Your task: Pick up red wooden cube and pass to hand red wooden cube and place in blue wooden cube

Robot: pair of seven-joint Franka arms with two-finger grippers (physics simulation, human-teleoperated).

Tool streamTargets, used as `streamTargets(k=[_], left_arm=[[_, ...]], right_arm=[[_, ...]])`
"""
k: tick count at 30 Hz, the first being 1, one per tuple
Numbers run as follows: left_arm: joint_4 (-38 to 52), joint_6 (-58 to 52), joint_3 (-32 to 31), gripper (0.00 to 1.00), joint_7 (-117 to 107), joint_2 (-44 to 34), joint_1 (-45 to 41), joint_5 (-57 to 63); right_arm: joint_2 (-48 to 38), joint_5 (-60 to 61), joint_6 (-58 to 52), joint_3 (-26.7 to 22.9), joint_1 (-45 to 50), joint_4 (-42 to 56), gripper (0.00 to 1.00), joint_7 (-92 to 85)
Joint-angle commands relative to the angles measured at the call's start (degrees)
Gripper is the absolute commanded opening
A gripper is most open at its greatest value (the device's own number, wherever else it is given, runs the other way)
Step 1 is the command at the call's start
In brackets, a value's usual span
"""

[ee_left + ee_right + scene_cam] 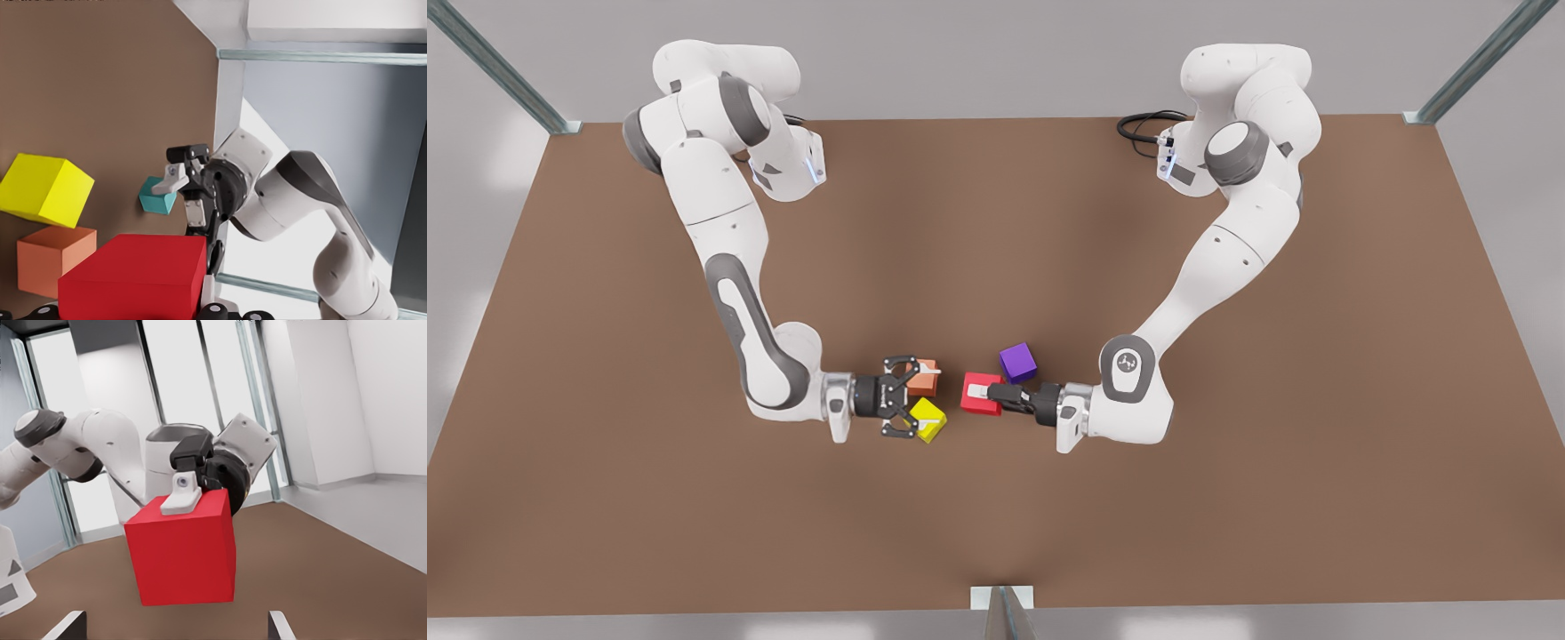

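Right wrist view: handover lined up.
Your left gripper (987,392) clamps the red wooden cube (976,402); the right gripper (914,397), jaws apart, faces it (near, not touching).

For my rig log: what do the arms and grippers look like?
Both arms: glossy white rounded links, dark grey joint bands. Left gripper (front view's right) and right gripper (front view's left): black linkages, pale finger pads. A black cable loops at the left arm's base; its grey wrist cap bears a small logo.
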Motion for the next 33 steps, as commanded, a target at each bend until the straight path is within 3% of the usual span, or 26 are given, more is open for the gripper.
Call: streamTargets(k=[1,6,33], left_arm=[[0.02,0.01,-0.03,0.46,8.53,-0.1,-0.01,-1.3],[0.02,1.16,-0.12,0.46,8.53,-0.1,-0.1,-1.3],[0.02,2.12,-0.12,0.47,8.09,-0.19,-0.71,-1.39]], right_arm=[[-0.08,0.74,-0.27,0.73,-0.07,0.03,1.0,-17.57],[0.36,1.53,0.08,3.28,-0.16,0.3,1.0,-17.39],[2.56,2.76,2.28,4.6,0.1,3.81,1.0,-16.87]])
